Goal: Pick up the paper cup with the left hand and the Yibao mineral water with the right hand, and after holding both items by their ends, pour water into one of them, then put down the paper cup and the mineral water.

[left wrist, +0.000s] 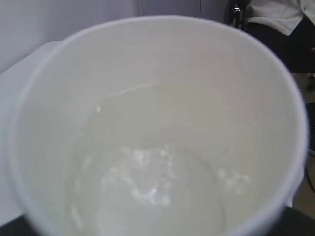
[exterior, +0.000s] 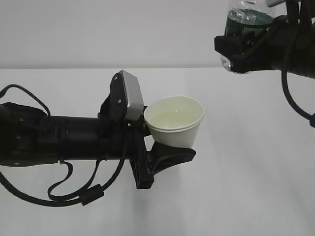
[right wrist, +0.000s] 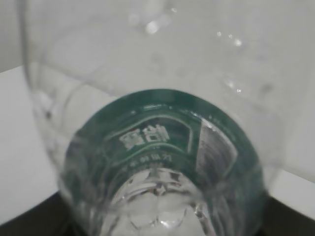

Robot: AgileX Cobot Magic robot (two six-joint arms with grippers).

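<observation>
The jaws of the left hand are closed around the lower part of the paper cup, holding it upright above the white counter with its rolled rim facing up. The left wrist view looks straight down into the cup, whose pale inside holds a shallow pool of clear water with small bright glints on it. Behind the cup, the grey box-like camera module sits on top of the left arm, and black cables loop under the arm toward the counter. Up and to the right of the cup, well apart from it, the jaws of the right hand grip the Yibao mineral water near its lower end, just below the dark green label band. The bottle runs up out of the exterior view's top edge. In the right wrist view the bottle fills the picture, green band and ribbed clear plastic close to the lens.
</observation>
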